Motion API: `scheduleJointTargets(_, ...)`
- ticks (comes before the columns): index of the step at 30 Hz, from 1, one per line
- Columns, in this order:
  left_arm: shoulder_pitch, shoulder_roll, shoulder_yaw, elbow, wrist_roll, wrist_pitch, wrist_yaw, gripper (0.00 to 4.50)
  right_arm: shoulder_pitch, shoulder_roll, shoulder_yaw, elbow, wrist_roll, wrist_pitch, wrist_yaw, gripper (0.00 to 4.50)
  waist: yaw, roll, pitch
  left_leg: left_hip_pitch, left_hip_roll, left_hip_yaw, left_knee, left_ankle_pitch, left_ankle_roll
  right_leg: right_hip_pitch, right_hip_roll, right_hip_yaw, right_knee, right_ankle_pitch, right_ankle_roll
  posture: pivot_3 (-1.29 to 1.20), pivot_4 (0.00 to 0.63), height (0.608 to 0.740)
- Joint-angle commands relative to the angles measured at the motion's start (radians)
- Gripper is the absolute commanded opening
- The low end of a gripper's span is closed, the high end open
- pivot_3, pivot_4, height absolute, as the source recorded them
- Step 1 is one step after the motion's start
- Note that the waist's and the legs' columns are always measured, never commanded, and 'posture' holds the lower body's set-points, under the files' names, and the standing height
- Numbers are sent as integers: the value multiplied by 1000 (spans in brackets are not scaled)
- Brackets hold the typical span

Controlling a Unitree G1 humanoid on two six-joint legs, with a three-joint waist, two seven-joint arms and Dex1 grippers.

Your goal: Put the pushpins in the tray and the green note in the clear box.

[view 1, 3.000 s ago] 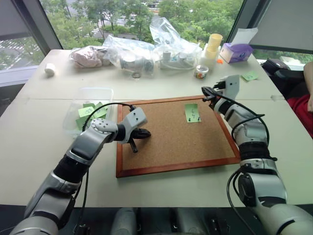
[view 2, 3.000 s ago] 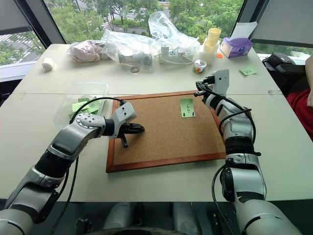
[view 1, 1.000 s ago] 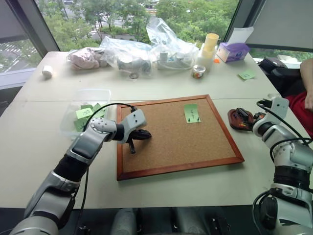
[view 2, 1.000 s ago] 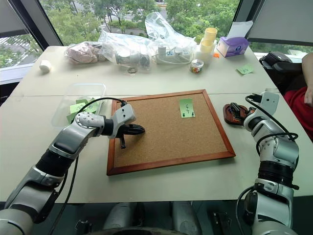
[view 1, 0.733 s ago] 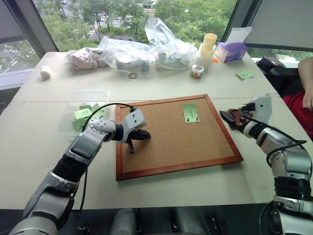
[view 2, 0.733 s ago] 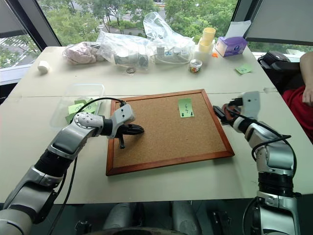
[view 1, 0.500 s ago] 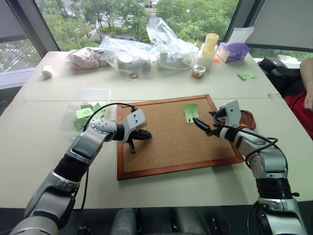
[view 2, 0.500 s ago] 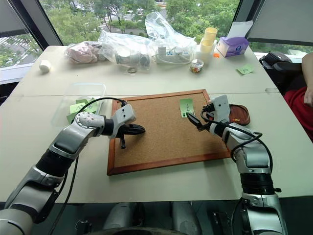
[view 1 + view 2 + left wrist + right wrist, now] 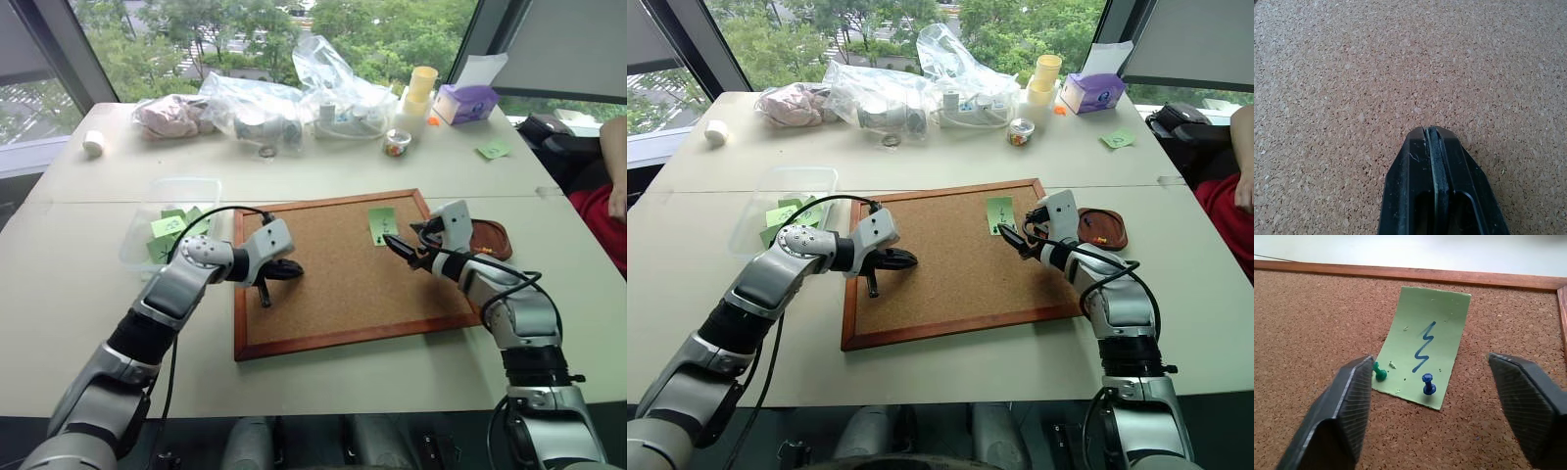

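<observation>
The green note (image 9: 1422,345), marked with a blue zigzag, is pinned on the cork board (image 9: 343,294) near its far right corner. Two pushpins hold its near edge, a green one (image 9: 1380,374) and a blue one (image 9: 1428,383). My right gripper (image 9: 394,244) hovers open just in front of the note, its fingers (image 9: 1349,404) straddling both pins without touching them. The reddish-brown tray (image 9: 1107,217) lies on the table just right of the board, behind my right wrist. The clear box (image 9: 178,189) sits left of the board with green slips inside. My left gripper (image 9: 292,270) rests shut over the board's left part.
Crinkly plastic bags (image 9: 294,98), yellow cups (image 9: 423,86) and a purple tissue box (image 9: 468,101) line the table's far side. Another green slip (image 9: 495,150) lies far right. A person's arm (image 9: 615,166) shows at the right edge.
My right gripper swung left from over the tray to the board and now faces the green note, its fingers closer together than before. The left arm has not moved.
</observation>
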Motion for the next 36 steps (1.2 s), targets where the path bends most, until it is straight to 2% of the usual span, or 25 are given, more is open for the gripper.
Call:
scheduleJointTargets(1,4,-3,8,-23,-1,0,3,0,-26,10,11,16,-19,-28,4,1737,0,0,0,0,0,0,0,0,0,0,0,0,0,0,0,0,150,738)
scheduleJointTargets(4,3,-2,9,-23,-1,1,5,0,-24,15,15,28,-20,-27,9,180,0,0,0,0,0,0,0,0,0,0,0,0,0,0,0,0,150,738)
scheduleJointTargets(5,3,-1,9,-24,-1,1,5,0,-22,16,14,27,-18,-25,10,69,0,0,0,0,0,0,0,0,0,0,0,0,0,0,0,0,150,738)
scheduleJointTargets(13,3,0,11,-19,0,-1,6,0,-13,25,-14,11,-15,-55,-6,69,-1,0,0,0,0,0,0,0,0,0,0,0,0,0,0,0,150,738)
scheduleJointTargets(16,3,-3,6,-19,0,4,6,0,-9,32,-42,6,-29,-121,-41,69,0,0,0,0,0,0,0,0,0,0,0,0,0,0,0,0,150,738)
scheduleJointTargets(19,14,20,-37,-20,32,-12,-17,0,0,34,-61,9,-24,-143,-50,69,0,0,0,0,0,0,0,0,0,0,0,0,0,0,0,0,150,738)
scheduleJointTargets(36,24,62,-74,-27,65,-20,-59,0,18,37,-93,-37,42,-104,-68,69,-3,0,0,0,0,0,0,0,0,0,0,0,0,0,0,0,150,738)
